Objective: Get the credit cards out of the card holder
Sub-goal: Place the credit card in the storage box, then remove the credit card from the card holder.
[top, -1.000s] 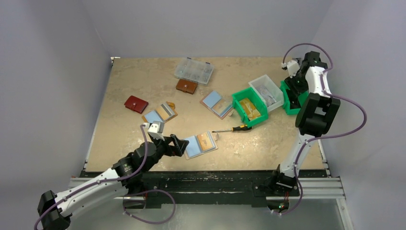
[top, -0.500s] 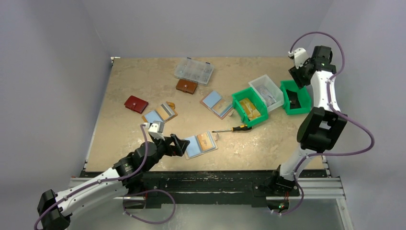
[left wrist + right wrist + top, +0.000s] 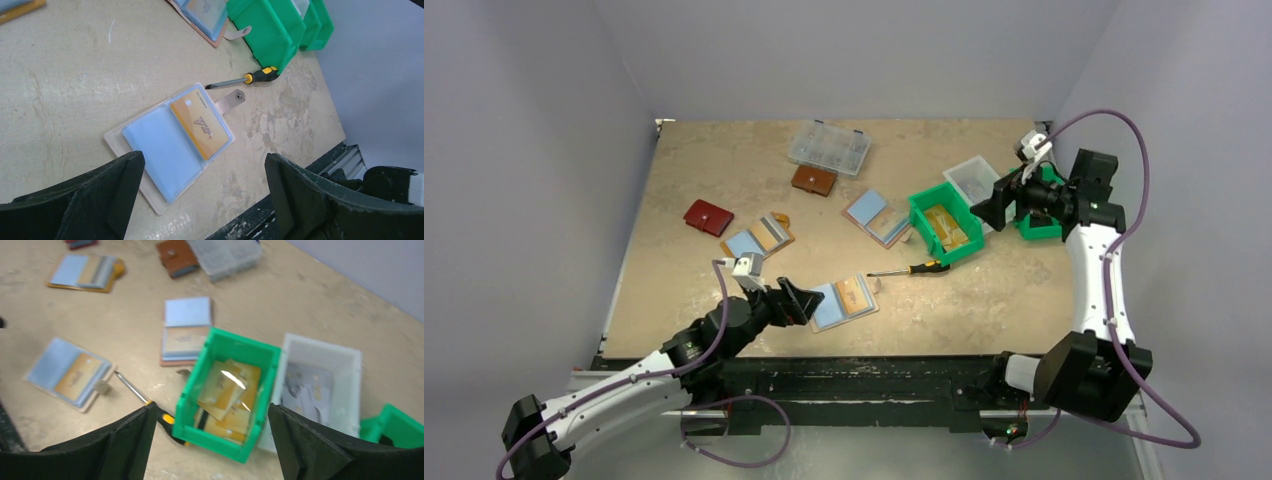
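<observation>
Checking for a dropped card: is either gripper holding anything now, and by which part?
Nothing is held. The left gripper stands open by the card holder; the right gripper stands open near the green bin.

The left end effector (image 3: 801, 299) is held wide open and empty on the left arm (image 3: 614, 390), which is stretched low and forward, while the right end effector (image 3: 997, 205) is carried higher on the bent right arm (image 3: 1092, 270), pointed leftward, with its jaws spread and nothing gripped.
</observation>
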Robot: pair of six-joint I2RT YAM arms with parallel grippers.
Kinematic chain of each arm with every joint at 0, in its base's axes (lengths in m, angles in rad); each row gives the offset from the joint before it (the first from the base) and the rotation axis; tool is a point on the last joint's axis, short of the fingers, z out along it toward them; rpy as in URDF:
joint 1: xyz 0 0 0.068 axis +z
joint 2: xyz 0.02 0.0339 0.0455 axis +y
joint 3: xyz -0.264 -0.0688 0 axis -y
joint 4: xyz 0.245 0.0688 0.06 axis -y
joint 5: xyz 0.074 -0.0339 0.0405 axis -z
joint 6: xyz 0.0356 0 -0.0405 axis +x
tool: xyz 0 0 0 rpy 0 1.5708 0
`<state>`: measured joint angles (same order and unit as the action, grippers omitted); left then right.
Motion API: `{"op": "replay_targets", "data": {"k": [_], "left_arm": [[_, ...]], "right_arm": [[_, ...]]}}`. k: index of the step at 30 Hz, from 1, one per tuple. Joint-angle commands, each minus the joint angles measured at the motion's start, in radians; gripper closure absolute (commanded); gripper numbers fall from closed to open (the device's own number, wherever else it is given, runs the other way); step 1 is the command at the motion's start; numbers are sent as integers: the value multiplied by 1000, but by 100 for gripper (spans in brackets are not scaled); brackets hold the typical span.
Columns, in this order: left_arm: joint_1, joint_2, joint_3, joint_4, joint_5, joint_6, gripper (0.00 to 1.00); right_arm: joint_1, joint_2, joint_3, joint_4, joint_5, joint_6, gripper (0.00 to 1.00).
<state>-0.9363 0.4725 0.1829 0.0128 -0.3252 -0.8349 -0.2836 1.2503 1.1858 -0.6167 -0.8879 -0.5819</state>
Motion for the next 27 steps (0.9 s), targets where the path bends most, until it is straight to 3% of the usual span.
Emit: {"op": "replay_targets", "data": {"k": [1, 5, 8, 10, 11, 12, 20, 27], "left_arm": [[1, 33, 10, 60, 69, -97, 0], [1, 66, 36, 43, 113, -144, 0], [0, 63, 38, 46, 147, -161, 1], [1, 49, 31, 54, 165, -176, 1], [1, 40, 26, 55, 170, -191, 1], [1, 32, 20, 58, 176, -202, 1], [1, 8, 39, 35, 191, -212, 2], [1, 29, 118, 7, 175, -125, 2]], "right_arm": [[-2, -13, -22, -18, -337, 22, 2], [-3, 27, -27, -78, -529, 26, 1], [-7, 111, 11, -220, -646, -7, 1], [-9, 199, 100, -517, -612, -260, 1], [-9, 242, 163, -732, -584, -538, 1], [-8, 270, 197, -809, -578, -590, 1], [-9, 203, 166, -820, -543, -686, 1], [6, 178, 174, -820, -536, -666, 1]]}}
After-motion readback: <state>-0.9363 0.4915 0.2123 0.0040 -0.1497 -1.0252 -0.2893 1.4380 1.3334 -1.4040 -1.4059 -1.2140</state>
